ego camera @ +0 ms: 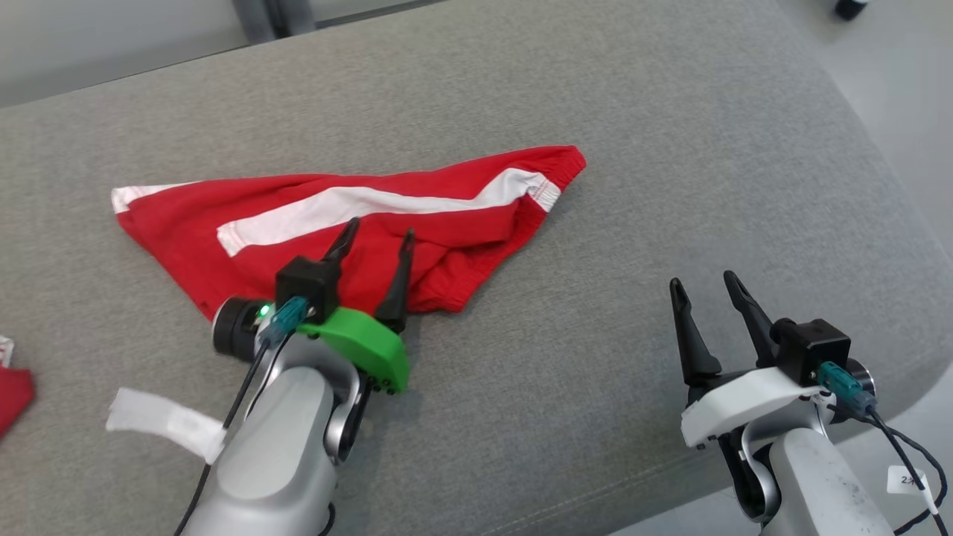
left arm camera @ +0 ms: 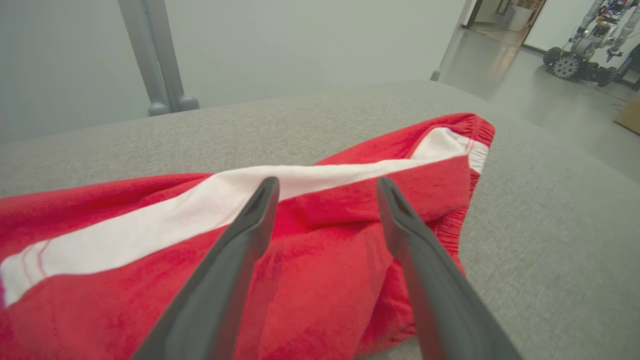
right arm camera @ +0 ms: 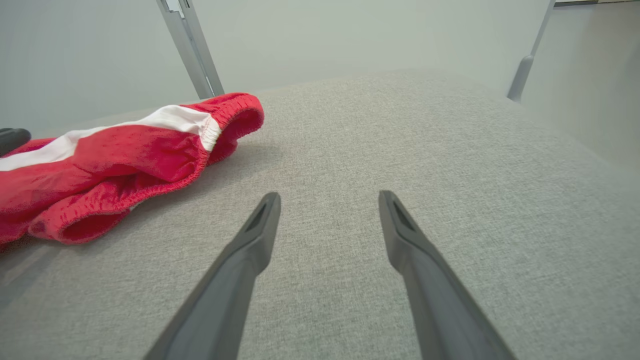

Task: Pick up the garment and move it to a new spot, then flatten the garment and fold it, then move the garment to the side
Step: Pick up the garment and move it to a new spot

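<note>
Garment: red fleece-like shorts with a white side stripe and gathered elastic waistband (ego camera: 417,223). They lie loosely bunched, not flat, on the left-centre of the grey woven-fabric cushion (ego camera: 633,149), with the waistband end pointing to the far right.

Left gripper (ego camera: 378,231): fingers spread wide with nothing between them, poised over the near edge of the shorts. In the left wrist view the two dark fingers (left arm camera: 240,250) frame the white stripe. Cannot tell whether the tips touch the cloth. The mount behind the fingers is green plastic (ego camera: 365,346).

Right gripper (ego camera: 703,281): fingers also spread wide, holding nothing, above bare cushion near its front right edge and well apart from the shorts. In the right wrist view the shorts lie to its left.

Also noted: part of another red-and-white garment, cut off by the head view's left edge, and a white tape strip (ego camera: 164,424) on the left forearm.
</note>
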Controlling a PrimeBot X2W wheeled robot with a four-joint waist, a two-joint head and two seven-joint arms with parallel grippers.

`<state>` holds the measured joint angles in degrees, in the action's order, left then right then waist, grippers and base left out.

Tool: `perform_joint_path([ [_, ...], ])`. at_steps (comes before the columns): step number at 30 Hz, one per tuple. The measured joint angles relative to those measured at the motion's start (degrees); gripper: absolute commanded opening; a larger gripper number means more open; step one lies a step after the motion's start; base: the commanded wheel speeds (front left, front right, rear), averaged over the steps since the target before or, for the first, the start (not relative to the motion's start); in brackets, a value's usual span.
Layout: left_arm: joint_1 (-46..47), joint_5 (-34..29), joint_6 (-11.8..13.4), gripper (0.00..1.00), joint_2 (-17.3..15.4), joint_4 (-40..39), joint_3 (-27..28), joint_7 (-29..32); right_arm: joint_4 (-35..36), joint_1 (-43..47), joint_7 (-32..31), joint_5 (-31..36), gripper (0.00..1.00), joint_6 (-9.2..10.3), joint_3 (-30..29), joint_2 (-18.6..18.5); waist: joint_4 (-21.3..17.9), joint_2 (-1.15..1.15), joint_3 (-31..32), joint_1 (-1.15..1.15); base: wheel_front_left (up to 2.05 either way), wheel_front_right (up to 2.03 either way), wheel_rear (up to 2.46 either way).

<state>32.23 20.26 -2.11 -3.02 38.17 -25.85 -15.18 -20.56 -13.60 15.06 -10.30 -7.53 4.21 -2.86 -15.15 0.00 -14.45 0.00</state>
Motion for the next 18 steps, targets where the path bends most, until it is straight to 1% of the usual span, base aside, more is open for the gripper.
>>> perform_joint_path([
  [4,-5.57,-2.18,1.57,1.00,-0.60,-2.57,6.19,0.00,0.04,0.78,-0.01,0.36,1.00,0.00,-0.05,0.04,3.61,0.00,1.88,0.00,0.00,0.00,0.00],
  [8,-10.35,-4.09,2.03,1.00,-0.78,-5.15,11.31,0.00,0.16,1.71,0.00,0.68,1.00,0.00,-0.31,0.04,7.02,0.00,3.96,0.00,0.00,0.00,0.00],
  [12,-14.83,-6.16,2.04,1.00,-0.64,-8.61,16.46,0.01,0.21,2.64,-0.01,1.00,1.00,0.00,-1.01,0.03,10.00,0.00,6.16,0.00,0.00,0.00,0.00],
  [14,-17.09,-7.14,1.57,1.00,-0.56,-10.33,18.45,0.00,0.14,3.27,-0.01,1.13,1.00,0.00,-1.26,0.03,11.16,0.00,7.37,0.00,0.00,0.00,0.00],
  [18,-21.46,-8.31,0.69,1.00,-0.15,-11.55,21.09,0.00,0.00,4.70,0.00,1.18,1.00,0.00,-1.46,0.03,12.96,0.00,9.86,0.00,0.00,0.00,0.00],
])
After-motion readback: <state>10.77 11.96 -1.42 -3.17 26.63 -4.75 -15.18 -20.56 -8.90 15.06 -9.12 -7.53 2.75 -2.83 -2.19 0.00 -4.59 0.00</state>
